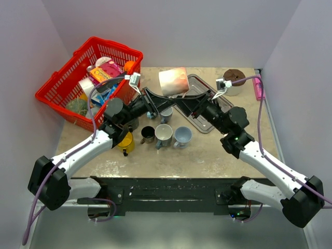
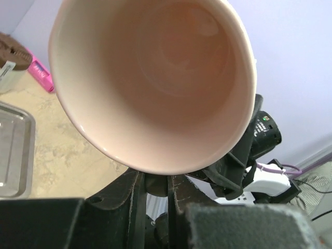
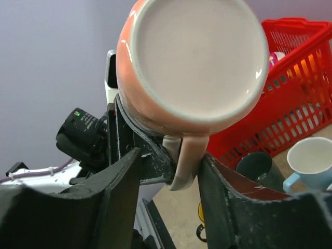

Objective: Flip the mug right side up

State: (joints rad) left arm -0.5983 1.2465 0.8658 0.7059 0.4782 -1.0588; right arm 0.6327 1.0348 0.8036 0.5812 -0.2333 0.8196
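Mug [image 1: 173,81], glossy ceramic, orange outside and pale peach within, hangs on its side above the table. The left gripper [image 2: 155,182] pinches its looped handle; the right gripper [image 3: 175,163] is opening around it. Beyond sit a flat metal tray [image 1: 197,82] and a red lattice basket [image 1: 61,89].

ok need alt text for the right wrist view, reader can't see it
A pink-orange mug is held aloft, pale base toward the camera, handle hanging between the black fingers of the right gripper. The left gripper pinches the handle; a red basket, a light blue mug and a dark mug sit at right.
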